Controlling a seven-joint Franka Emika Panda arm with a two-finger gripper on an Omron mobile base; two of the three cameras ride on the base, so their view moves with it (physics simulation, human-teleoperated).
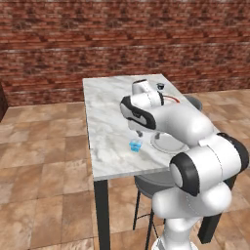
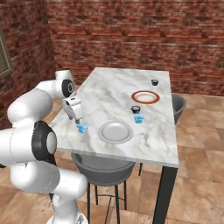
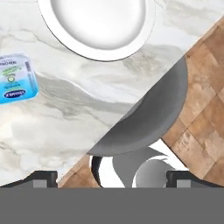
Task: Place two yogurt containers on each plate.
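My gripper (image 2: 77,119) hangs open with nothing in it, over the near left part of the marble table (image 2: 113,85). A light blue yogurt container (image 2: 82,127) stands on the table just below and beside it. In the hand view this container (image 3: 16,78) lies off to the left, outside the fingertips (image 3: 43,177). The pale grey plate (image 2: 115,132) sits bare to its right. The red-brown rimmed plate (image 2: 145,96) lies farther back, also bare. Between the plates stand a dark container (image 2: 135,109) and a second light blue one (image 2: 138,118). Another dark container (image 2: 154,82) stands at the far right.
A grey stool (image 2: 103,166) is tucked under the table's near edge, and another (image 2: 178,105) stands at the right side. The near table edge (image 3: 144,94) cuts across the hand view. A brick wall (image 1: 122,34) runs behind the table.
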